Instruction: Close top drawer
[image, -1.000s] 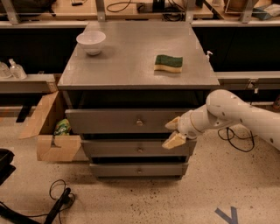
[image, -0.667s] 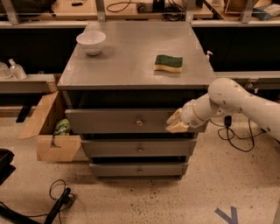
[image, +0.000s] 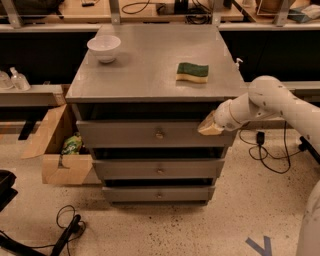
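The top drawer (image: 150, 134) is a wide grey drawer with a small brass knob (image: 159, 134) at its centre. It stands a little out from the grey cabinet (image: 155, 70), with a dark gap above its front. My gripper (image: 210, 127) is at the drawer's right end, its tan fingertips against the upper right part of the front panel. My white arm (image: 270, 102) comes in from the right.
A white bowl (image: 104, 48) and a green-yellow sponge (image: 192, 72) lie on the cabinet top. Two narrower drawers (image: 159, 170) sit below. An open cardboard box (image: 57, 150) stands at the left, cables (image: 65, 227) lie on the floor.
My gripper has moved up from the middle drawer's level to the top drawer's right end. The camera has not moved.
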